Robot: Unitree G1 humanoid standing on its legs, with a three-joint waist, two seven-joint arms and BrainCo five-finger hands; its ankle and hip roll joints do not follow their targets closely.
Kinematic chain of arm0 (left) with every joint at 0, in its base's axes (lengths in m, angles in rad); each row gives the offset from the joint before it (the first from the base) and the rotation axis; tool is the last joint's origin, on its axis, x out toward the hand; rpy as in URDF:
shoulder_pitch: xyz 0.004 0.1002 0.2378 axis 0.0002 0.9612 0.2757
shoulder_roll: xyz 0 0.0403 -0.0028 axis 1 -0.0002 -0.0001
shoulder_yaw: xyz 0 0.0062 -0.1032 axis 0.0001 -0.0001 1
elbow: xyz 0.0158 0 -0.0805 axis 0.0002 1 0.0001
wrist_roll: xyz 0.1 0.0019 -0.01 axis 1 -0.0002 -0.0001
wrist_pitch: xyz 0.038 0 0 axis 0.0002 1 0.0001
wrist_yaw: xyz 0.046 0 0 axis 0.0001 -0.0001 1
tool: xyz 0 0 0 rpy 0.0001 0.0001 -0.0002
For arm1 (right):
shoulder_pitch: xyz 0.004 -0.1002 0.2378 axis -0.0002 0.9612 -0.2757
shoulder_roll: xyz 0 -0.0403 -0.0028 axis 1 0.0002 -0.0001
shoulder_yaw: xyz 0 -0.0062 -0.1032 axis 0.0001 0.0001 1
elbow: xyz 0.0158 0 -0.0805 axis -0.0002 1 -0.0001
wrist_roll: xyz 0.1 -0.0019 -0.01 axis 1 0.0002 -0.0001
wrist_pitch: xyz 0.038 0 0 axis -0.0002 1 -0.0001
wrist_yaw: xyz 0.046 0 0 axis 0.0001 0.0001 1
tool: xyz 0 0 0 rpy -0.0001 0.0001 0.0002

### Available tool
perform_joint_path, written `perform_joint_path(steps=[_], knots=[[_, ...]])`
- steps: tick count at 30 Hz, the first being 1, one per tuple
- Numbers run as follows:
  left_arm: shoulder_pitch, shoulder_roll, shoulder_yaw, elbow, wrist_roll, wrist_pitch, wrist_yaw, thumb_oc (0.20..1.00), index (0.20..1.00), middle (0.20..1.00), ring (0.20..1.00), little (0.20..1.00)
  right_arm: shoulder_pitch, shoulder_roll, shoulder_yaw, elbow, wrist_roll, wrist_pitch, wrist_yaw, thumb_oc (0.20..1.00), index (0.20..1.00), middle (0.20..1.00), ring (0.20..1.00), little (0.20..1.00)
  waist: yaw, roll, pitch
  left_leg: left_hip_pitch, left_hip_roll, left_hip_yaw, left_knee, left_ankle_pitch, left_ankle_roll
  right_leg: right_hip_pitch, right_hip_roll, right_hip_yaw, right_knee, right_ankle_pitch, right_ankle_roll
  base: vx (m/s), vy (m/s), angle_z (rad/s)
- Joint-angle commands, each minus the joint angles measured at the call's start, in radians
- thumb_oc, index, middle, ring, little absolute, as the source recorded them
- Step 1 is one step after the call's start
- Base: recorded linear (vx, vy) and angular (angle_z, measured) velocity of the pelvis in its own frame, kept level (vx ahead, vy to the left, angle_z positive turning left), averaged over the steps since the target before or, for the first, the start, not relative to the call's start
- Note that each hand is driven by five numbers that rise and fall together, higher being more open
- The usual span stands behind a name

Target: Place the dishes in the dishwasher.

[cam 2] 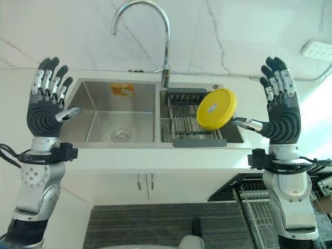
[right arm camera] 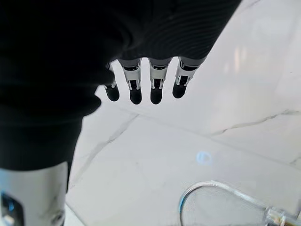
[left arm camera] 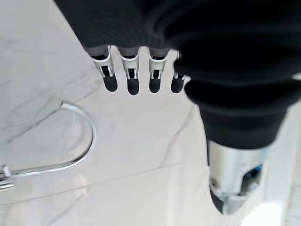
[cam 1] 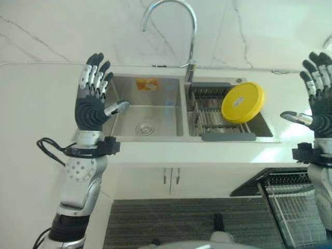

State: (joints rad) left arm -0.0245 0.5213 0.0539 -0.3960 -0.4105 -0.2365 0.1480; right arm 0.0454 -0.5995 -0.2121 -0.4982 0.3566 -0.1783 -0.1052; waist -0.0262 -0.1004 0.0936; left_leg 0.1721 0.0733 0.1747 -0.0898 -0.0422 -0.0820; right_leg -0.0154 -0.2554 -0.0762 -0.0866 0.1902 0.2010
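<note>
Left hand (cam 1: 92, 104) raised over counter left of sink (cam 1: 129, 129), fingers spread, empty. Yellow plate (cam 2: 216, 108) leaning in right basin's rack (cam 2: 181, 122), untouched; right hand (cam 2: 282, 116) up, spread, empty. Dishwasher rack (cam 2: 259, 202) near right, nothing loaded. Wrist views: straight fingers against marble wall.

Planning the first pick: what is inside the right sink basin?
A drying rack sits in the right basin, with a yellow plate leaning tilted on it. Whatever lies behind the plate is hidden.
</note>
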Motion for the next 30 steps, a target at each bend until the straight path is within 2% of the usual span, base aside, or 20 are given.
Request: perform_joint_path(steps=[1,5,6,7,9,11,12,14,16,19,23,25,27,29,30], knots=[[-0.058,0.007,0.019,-0.078,0.044,-0.023,-0.003,1.0,1.0,1.0,1.0,1.0,-0.037,-0.047,-0.054,-0.044,0.083,0.008,0.023,1.0,1.0,1.0,1.0,1.0,-0.04,0.046,0.001,-0.01,0.101,-0.026,0.003,0.011,0.003,0.009,0.031,-0.001,-0.001,-0.03,0.004,0.12,-0.421,0.2],[-0.058,0.002,0.002,-0.07,0.074,-0.035,0.044,1.0,1.0,1.0,1.0,1.0,-0.083,-0.073,-0.021,-0.031,0.097,0.046,0.046,1.0,1.0,1.0,1.0,1.0,-0.05,0.061,-0.008,0.0,0.152,-0.005,0.003,0.052,-0.036,0.024,0.099,0.003,-0.001,-0.066,-0.035,0.1,-0.428,0.13],[-0.066,0.002,-0.006,-0.064,0.079,-0.028,0.055,1.0,1.0,1.0,1.0,1.0,-0.099,-0.079,-0.01,-0.026,0.094,0.05,0.038,1.0,1.0,1.0,1.0,1.0,-0.045,0.068,-0.006,-0.013,0.169,0.008,0.012,0.123,-0.051,0.031,0.12,-0.002,-0.001,-0.077,-0.05,0.06,-0.347,0.01],[-0.075,0.002,-0.014,-0.058,0.079,-0.027,0.062,1.0,1.0,1.0,1.0,1.0,-0.114,-0.087,-0.002,-0.02,0.085,0.055,0.026,1.0,1.0,1.0,1.0,1.0,-0.039,0.069,-0.002,-0.036,0.173,0.007,0.053,0.143,-0.058,0.038,0.131,-0.005,-0.001,-0.082,-0.062,0.07,-0.366,-0.09],[-0.068,-0.006,-0.018,-0.055,0.071,-0.039,0.06,1.0,1.0,1.0,1.0,1.0,-0.133,-0.107,0.0,-0.012,0.115,0.057,0.015,1.0,1.0,1.0,1.0,1.0,-0.024,0.066,0.01,-0.095,0.154,-0.012,0.128,0.142,-0.055,0.048,0.136,-0.023,-0.001,-0.081,-0.078,0.05,-0.24,-0.18],[-0.056,-0.013,-0.016,-0.049,0.058,-0.057,0.051,1.0,1.0,1.0,1.0,1.0,-0.142,-0.101,0.008,-0.013,0.103,0.06,0.008,1.0,1.0,1.0,1.0,1.0,-0.019,0.075,0.01,-0.103,0.142,-0.022,0.067,0.12,-0.055,0.053,0.135,-0.032,-0.001,-0.096,-0.072,0.08,-0.027,-0.2],[-0.052,-0.019,-0.018,-0.045,0.06,-0.069,0.047,1.0,1.0,1.0,1.0,1.0,-0.145,-0.091,0.019,-0.011,0.086,0.056,0.005,1.0,1.0,1.0,1.0,1.0,-0.017,0.081,0.013,-0.105,0.139,-0.029,0.003,0.134,-0.051,0.049,0.133,-0.033,-0.001,-0.092,-0.071,0.04,0.041,0.01],[-0.064,-0.023,-0.034,-0.043,0.066,-0.069,0.048,1.0,1.0,1.0,1.0,1.0,-0.15,-0.078,0.036,-0.013,0.05,0.062,-0.018,1.0,1.0,1.0,1.0,1.0,-0.017,0.091,0.015,-0.134,0.14,-0.063,0.003,0.13,-0.054,0.051,0.131,-0.034,-0.001,-0.099,-0.072,0.04,0.092,0.0],[-0.069,-0.019,-0.046,-0.042,0.086,-0.065,0.074,1.0,1.0,1.0,1.0,1.0,-0.172,-0.085,0.052,-0.007,0.068,0.069,-0.023,1.0,1.0,1.0,1.0,1.0,-0.02,0.097,0.01,-0.132,0.124,-0.112,0.003,0.124,-0.046,0.053,0.132,-0.004,-0.001,-0.103,-0.077,0.1,0.2,-0.12],[-0.075,-0.015,-0.038,-0.043,0.072,-0.055,0.056,1.0,1.0,1.0,1.0,1.0,-0.164,-0.086,0.035,-0.017,0.116,0.095,-0.03,1.0,1.0,1.0,1.0,1.0,-0.024,0.097,0.002,-0.112,0.098,-0.094,0.003,0.104,-0.037,0.062,0.105,-0.001,-0.001,-0.096,-0.061,0.13,0.293,-0.47],[-0.094,0.001,-0.028,-0.042,0.049,-0.015,-0.001,1.0,1.0,1.0,1.0,1.0,-0.123,-0.046,0.03,-0.042,0.117,0.109,-0.048,1.0,1.0,1.0,1.0,1.0,-0.04,0.089,0.003,-0.084,0.053,-0.074,0.003,0.067,-0.003,0.073,0.05,-0.016,0.003,-0.064,-0.021,0.1,0.238,-0.18],[-0.097,0.005,-0.022,-0.043,0.05,-0.001,-0.022,1.0,1.0,1.0,1.0,1.0,-0.106,-0.031,0.024,-0.044,0.127,0.114,-0.054,1.0,1.0,1.0,1.0,1.0,-0.045,0.085,0.005,-0.078,0.033,-0.075,0.003,0.057,0.011,0.067,0.039,-0.019,0.026,-0.056,-0.017,0.07,0.182,-0.04],[-0.081,0.015,-0.01,-0.035,0.049,0.007,-0.028,1.0,1.0,1.0,1.0,1.0,-0.087,-0.003,0.022,-0.037,0.129,0.115,-0.039,1.0,1.0,1.0,1.0,1.0,-0.046,0.08,0.011,-0.07,0.023,-0.049,0.003,0.052,0.022,0.034,0.028,-0.064,0.111,-0.016,-0.008,0.04,0.087,-0.06],[-0.061,0.033,0.012,-0.02,0.051,-0.009,-0.032,1.0,1.0,1.0,1.0,1.0,-0.092,0.013,0.034,-0.023,0.139,0.068,0.011,1.0,1.0,1.0,1.0,1.0,-0.03,0.078,0.02,-0.054,0.034,-0.013,0.003,0.048,0.024,0.016,0.036,-0.132,0.153,-0.02,0.003,0.04,-0.085,-0.3],[-0.056,0.042,0.021,-0.017,0.046,-0.015,-0.039,1.0,1.0,1.0,1.0,1.0,-0.097,0.014,0.039,-0.013,0.135,0.068,0.014,1.0,1.0,1.0,1.0,1.0,-0.022,0.078,0.02,-0.053,0.04,0.005,0.003,0.048,0.021,0.023,0.048,-0.149,0.129,-0.044,-0.001,0.04,-0.169,-0.65]])
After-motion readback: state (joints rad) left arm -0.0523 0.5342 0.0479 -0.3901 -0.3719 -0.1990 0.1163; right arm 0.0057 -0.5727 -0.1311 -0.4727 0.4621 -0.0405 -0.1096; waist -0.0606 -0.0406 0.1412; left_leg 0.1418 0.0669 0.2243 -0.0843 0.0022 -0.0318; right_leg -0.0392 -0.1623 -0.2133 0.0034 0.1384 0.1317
